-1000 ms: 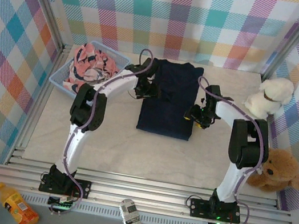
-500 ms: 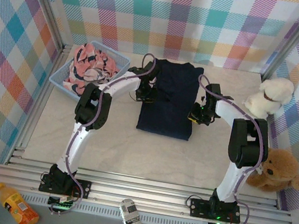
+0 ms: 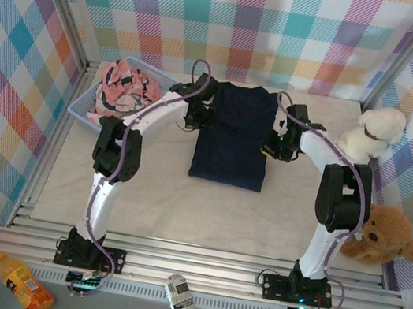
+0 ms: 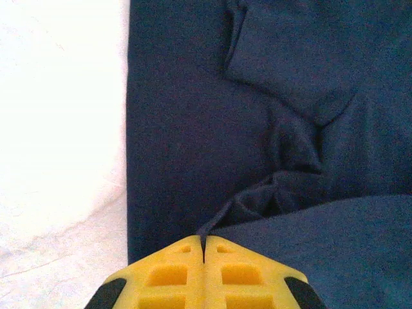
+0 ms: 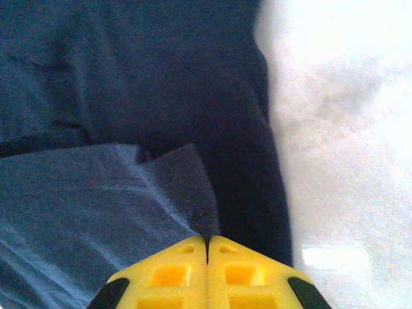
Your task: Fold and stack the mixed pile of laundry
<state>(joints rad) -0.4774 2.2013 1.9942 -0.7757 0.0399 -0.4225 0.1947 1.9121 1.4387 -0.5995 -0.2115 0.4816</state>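
The dark navy T-shirt [image 3: 231, 139] lies as a long folded rectangle in the middle of the table. My left gripper [image 3: 200, 115] is at its left edge, shut on a raised pinch of navy cloth [image 4: 257, 199]; in the left wrist view the gripper [image 4: 204, 239] has its yellow fingers pressed together on that fold. My right gripper [image 3: 274, 145] is at the shirt's right edge, and in the right wrist view the gripper [image 5: 207, 238] is shut on a lifted corner of navy cloth [image 5: 183, 187]. The pink printed garment [image 3: 126, 88] lies bunched in the basket.
The light blue basket [image 3: 80, 110] stands at the back left. A white plush dog [image 3: 372, 132] and a brown plush bear [image 3: 384, 234] sit along the right wall. Bare tabletop [image 3: 203, 218] stretches in front of the shirt.
Both grippers went from open to shut on the shirt's side edges and shifted a little toward the back wall. The cloth at each pinch now stands lifted.
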